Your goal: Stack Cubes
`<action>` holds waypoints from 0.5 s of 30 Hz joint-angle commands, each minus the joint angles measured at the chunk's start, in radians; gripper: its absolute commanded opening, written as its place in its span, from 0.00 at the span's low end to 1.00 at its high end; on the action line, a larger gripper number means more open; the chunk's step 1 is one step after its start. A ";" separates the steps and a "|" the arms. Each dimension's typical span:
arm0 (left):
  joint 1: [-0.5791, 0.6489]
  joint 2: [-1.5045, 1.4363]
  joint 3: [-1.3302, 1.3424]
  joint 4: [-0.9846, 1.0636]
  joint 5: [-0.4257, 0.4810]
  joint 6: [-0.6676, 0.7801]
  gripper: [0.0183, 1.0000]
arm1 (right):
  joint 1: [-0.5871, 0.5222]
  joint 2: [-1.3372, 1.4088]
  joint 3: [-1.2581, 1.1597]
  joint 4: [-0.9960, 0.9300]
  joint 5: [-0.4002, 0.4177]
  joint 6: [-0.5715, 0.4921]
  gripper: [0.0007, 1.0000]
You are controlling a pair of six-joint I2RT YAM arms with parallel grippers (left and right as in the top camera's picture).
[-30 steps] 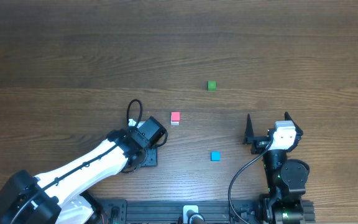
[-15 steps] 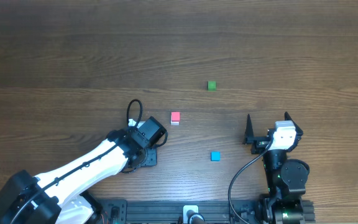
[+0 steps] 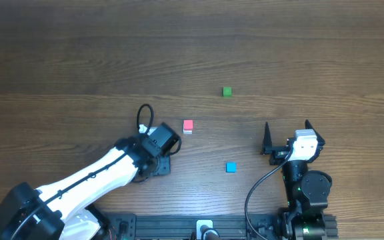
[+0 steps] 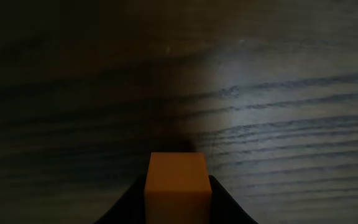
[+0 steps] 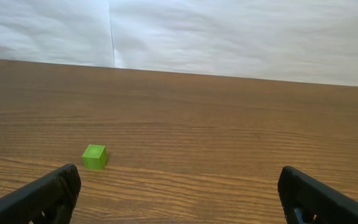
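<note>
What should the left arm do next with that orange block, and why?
Probably lift the left tool and carry its orange cube toward the pink cube: the orange one is gripped between the fingers, and the pink lies closest.

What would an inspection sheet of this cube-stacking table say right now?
Surface: wooden table, brown grain.
Job's things: green cube, pink cube and blue cube lie apart on the table; orange cube sits between the left gripper's fingers.
Clutter: nothing seen.
Grippers: left gripper shut on the orange cube; right gripper open, holding nothing.
Cables: black loop by the left wrist; black cable beside the right arm.
Surroundings: white wall behind the table.
</note>
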 commanded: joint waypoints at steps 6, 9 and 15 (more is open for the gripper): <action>0.005 0.108 0.432 -0.182 -0.097 -0.006 0.02 | -0.007 -0.009 -0.010 0.003 -0.008 -0.001 0.99; 0.005 0.182 0.545 -0.232 -0.097 -0.006 0.02 | -0.007 -0.009 -0.010 0.003 -0.008 -0.001 0.99; 0.005 0.349 0.682 -0.249 -0.069 -0.007 0.02 | -0.007 -0.009 -0.010 0.003 -0.008 -0.001 0.99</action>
